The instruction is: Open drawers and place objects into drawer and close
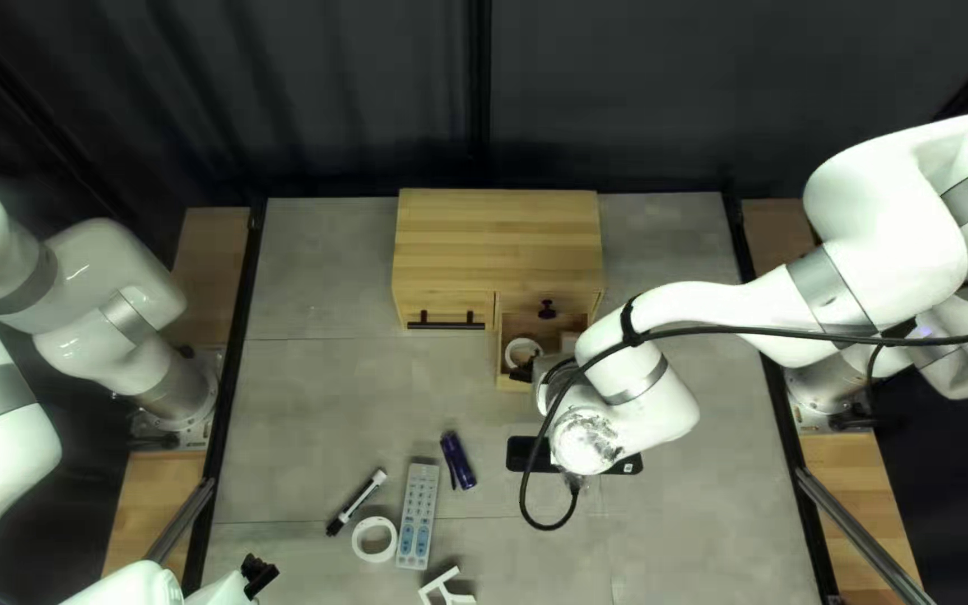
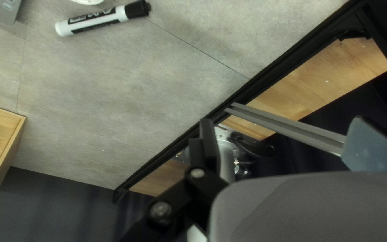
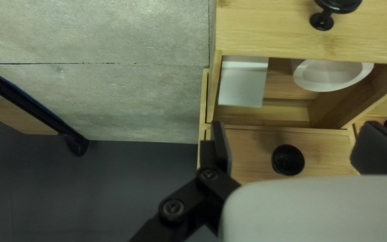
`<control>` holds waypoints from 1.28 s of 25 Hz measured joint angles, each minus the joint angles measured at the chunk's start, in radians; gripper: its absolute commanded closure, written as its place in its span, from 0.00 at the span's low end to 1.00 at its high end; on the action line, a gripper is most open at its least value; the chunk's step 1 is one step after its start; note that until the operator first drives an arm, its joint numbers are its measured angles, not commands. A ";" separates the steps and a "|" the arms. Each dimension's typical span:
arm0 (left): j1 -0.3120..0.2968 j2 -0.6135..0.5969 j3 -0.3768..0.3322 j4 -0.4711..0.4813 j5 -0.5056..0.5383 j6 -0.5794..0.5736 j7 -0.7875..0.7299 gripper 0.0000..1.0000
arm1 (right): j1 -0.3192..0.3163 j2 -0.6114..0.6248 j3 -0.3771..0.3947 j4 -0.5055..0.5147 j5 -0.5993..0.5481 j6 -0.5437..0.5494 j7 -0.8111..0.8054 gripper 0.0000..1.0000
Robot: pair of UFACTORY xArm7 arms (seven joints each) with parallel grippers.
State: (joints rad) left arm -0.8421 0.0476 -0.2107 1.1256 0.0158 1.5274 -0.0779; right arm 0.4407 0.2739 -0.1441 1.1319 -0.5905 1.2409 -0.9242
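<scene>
Wooden cabinet [image 1: 495,241]: its one open drawer [image 3: 265,33] holds one white ring [image 3: 300,78] and one pale block [image 3: 243,84]. One each in front: marker [image 1: 357,501], tape roll [image 1: 359,541], remote [image 1: 418,515], blue cylinder [image 1: 458,459], black slab [image 1: 523,453], white bracket [image 1: 450,587]. Right gripper [image 1: 522,371], fingers spread, is at its drawer; left gripper [image 1: 260,575], also spread, well apart.

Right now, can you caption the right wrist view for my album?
My right gripper, open near a pulled-out drawer holding a white round thing and a pale slab.

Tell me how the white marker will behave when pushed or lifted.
The marker lies on its side and looks round, so a sideways push would probably roll it. Stiff-looking and slim, it should stay straight and feel light.
</scene>
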 measured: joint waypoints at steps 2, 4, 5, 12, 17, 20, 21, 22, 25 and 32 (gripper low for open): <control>0.000 0.000 0.000 0.000 0.000 0.000 0.000 0.00 | -0.002 0.006 0.000 0.000 0.002 -0.007 -0.001 0.00; 0.000 0.000 0.000 0.000 0.000 0.000 0.000 0.00 | -0.004 0.008 -0.001 -0.001 0.002 -0.013 -0.003 0.00; 0.000 0.000 0.000 0.000 0.000 0.000 0.000 0.00 | -0.004 0.007 -0.001 0.001 0.002 -0.013 -0.004 0.00; 0.000 0.000 0.000 0.000 0.000 0.000 0.000 0.00 | 0.006 0.049 0.013 0.090 0.013 -0.002 -0.024 0.00; 0.000 0.000 0.000 0.000 0.000 0.000 0.000 0.00 | 0.013 0.152 0.048 0.217 0.045 -0.060 -0.056 0.00; 0.000 0.000 0.000 0.000 0.000 0.000 0.000 0.00 | 0.010 0.162 0.065 0.223 0.054 -0.125 -0.078 0.00; 0.000 0.000 0.000 0.000 0.000 0.000 0.000 0.00 | 0.008 0.160 0.070 0.216 0.057 -0.150 -0.083 0.00; 0.000 0.000 0.000 0.000 0.000 0.000 0.000 0.00 | 0.006 0.157 0.074 0.208 0.060 -0.175 -0.088 0.00; 0.000 0.000 0.000 0.000 0.000 0.000 0.000 0.00 | -0.001 0.153 0.088 0.196 0.069 -0.237 -0.105 0.00; 0.000 0.000 0.000 0.000 0.000 0.000 0.000 0.00 | -0.022 0.170 0.104 0.163 0.045 -0.356 -0.206 0.00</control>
State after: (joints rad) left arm -0.8421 0.0476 -0.2106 1.1256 0.0158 1.5274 -0.0779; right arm 0.4187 0.4434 -0.0404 1.2949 -0.5455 0.8849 -1.1300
